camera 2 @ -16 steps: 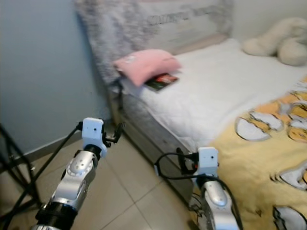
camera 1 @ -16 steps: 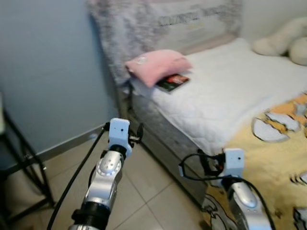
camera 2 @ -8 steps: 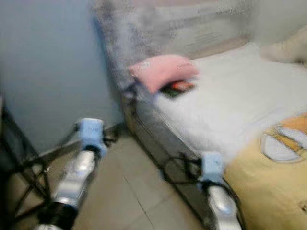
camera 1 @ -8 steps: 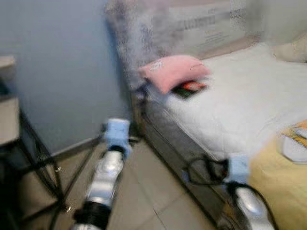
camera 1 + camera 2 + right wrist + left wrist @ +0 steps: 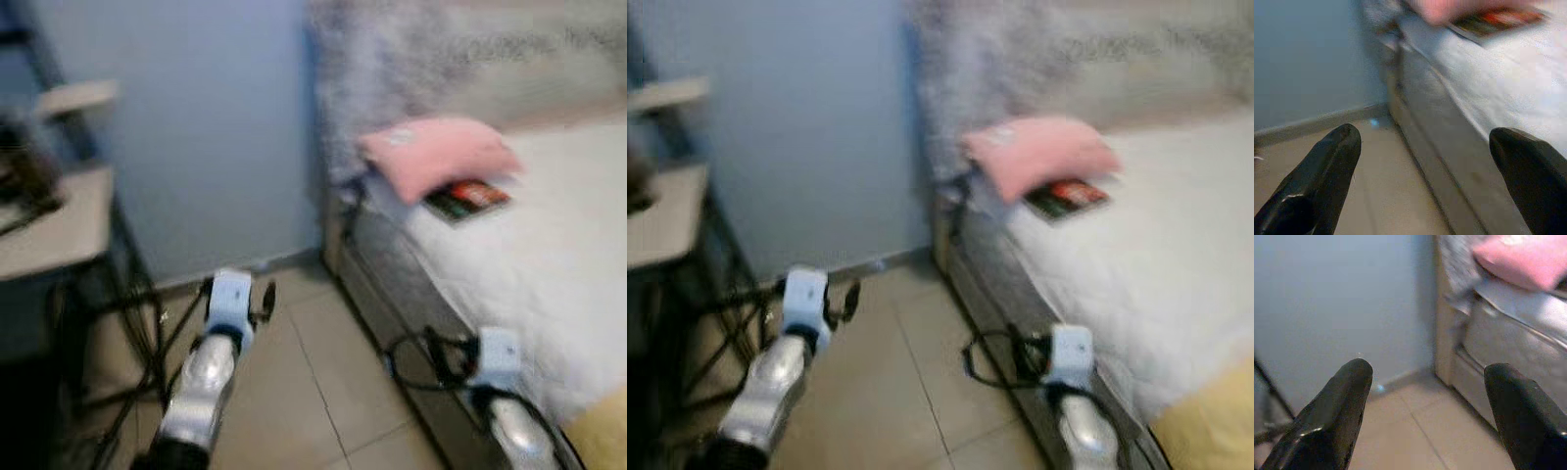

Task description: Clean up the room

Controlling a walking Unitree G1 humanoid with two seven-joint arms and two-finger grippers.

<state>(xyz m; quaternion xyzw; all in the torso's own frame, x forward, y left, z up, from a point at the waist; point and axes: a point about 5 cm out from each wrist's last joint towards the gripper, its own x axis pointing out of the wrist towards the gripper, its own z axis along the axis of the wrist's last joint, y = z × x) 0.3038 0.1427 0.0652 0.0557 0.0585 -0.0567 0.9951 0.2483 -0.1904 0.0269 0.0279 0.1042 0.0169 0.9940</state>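
A pink pillow lies at the head corner of the bed, against the grey fluffy headboard. Half tucked under its edge is a book with a dark, red-marked cover, flat on the white mattress. These two look like the likeliest things to tidy here, though the task names nothing in particular and the head views are blurred.

The pillow should be light and soft, and will sag and squash under a pinch, so a deep bite on a corner or along the near edge seems best. The book is thin, stiff and probably smooth; lying flat, it offers little to grip. Its exposed corner, sticking out from under the pillow towards the bed's edge, looks like the place to take it, after lifting the pillow off or sliding the book clear.

The left tool is spread wide and holds nothing; it hangs over the tiled floor, pointing at the blue wall and the bed's corner. The right tool is likewise wide apart and empty, low beside the bed frame, aimed along it, with the book ahead. A desk with dark legs stands to the left.
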